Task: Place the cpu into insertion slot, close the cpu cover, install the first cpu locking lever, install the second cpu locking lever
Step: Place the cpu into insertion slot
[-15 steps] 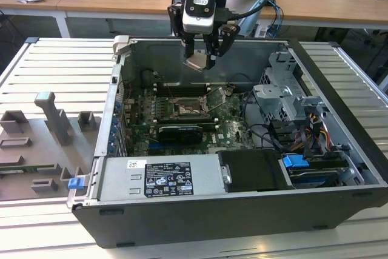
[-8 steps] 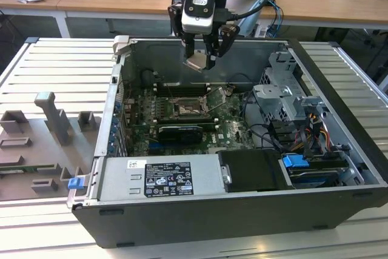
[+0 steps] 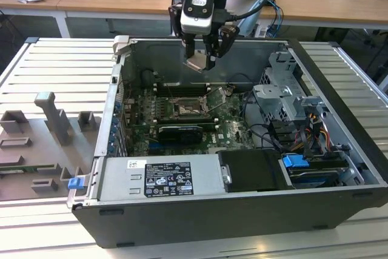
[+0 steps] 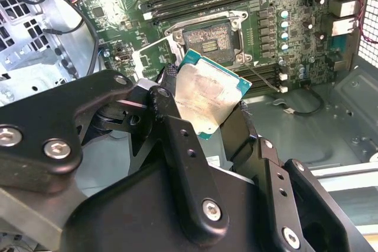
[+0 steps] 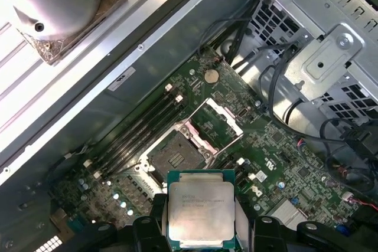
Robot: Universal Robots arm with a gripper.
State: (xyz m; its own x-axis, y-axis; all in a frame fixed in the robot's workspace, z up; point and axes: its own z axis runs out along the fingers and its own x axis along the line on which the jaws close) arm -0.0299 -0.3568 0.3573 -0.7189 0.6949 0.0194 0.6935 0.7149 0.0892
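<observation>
My gripper [image 3: 200, 60] hangs above the open computer case, shut on the cpu [image 3: 198, 64] by two opposite edges. In both wrist views the cpu [image 4: 207, 95] [image 5: 201, 208] shows its pale silver top with a green rim between the black fingers [image 4: 164, 104]. Below it on the green board lies the insertion slot [image 3: 185, 107] [image 4: 210, 42] [image 5: 171, 155], its dark centre bare. The cpu cover [image 3: 216, 97] [image 4: 155, 57] [image 5: 217, 121] stands swung open beside the slot. The cpu is well above the slot and apart from it.
Long black memory slots [image 5: 139, 131] run next to the socket. A metal drive cage [image 3: 285, 89] with cables stands at the exterior view's right, a power supply [image 3: 160, 177] at the front. A grey fixture tray [image 3: 42, 144] lies outside the case on the left.
</observation>
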